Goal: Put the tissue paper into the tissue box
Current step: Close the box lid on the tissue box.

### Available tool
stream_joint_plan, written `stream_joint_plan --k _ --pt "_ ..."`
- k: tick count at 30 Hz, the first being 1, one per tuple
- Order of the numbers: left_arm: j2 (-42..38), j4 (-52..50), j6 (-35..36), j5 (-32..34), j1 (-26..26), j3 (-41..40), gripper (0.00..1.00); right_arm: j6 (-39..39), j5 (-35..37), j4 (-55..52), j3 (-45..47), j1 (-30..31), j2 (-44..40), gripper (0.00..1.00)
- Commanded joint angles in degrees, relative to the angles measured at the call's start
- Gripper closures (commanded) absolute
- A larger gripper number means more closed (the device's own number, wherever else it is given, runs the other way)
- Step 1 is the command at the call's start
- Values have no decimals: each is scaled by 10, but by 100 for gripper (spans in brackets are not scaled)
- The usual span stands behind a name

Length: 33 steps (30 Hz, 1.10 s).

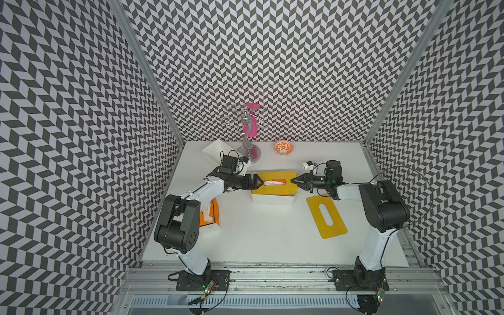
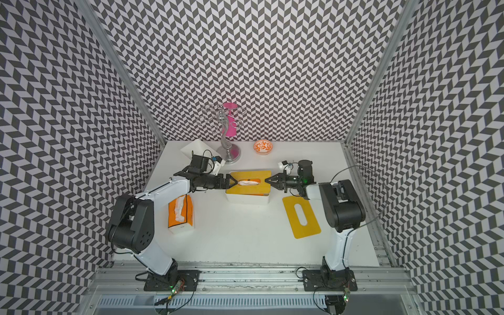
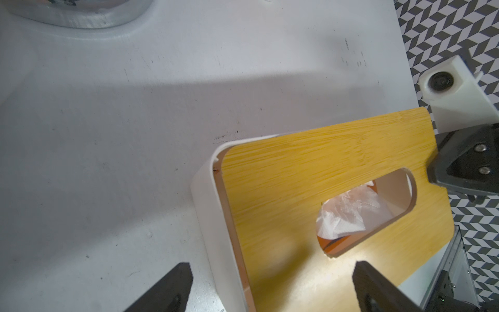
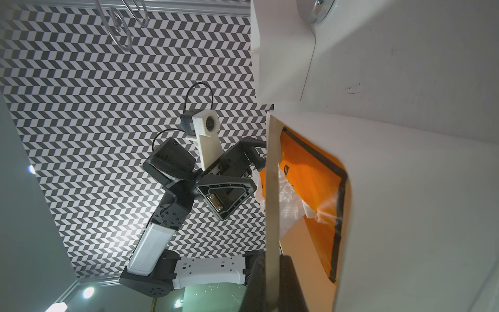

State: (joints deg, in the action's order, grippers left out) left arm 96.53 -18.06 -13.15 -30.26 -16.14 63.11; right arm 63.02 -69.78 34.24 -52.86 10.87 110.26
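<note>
Tissue paper — white, crumpled — peeks through the tissue box lid.

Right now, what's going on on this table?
Two robot arms are working on a white tissue box mid-table. The right gripper has its jaws shut on one end of the box's yellow lid. The left gripper sits at the other end with its jaws open. White tissue shows through the lid's slot, so the paper is inside. A spare lid and an orange tissue pack lie nearby.
</note>
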Motion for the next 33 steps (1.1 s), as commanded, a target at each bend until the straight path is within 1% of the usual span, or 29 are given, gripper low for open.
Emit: stream_joint_plan --k 1,6,9,33 --pt "-14 6 0 1 -3 4 3 1 -23 42 -9 5 -25 100" --pt "-14 6 0 2 -3 3 3 4 -21 44 -10 5 -24 100" --pt "-14 6 0 2 -3 3 3 19 -22 62 -7 5 -22 100" --pt "-9 3 0 1 -3 5 3 21 -20 67 -16 9 6 100"
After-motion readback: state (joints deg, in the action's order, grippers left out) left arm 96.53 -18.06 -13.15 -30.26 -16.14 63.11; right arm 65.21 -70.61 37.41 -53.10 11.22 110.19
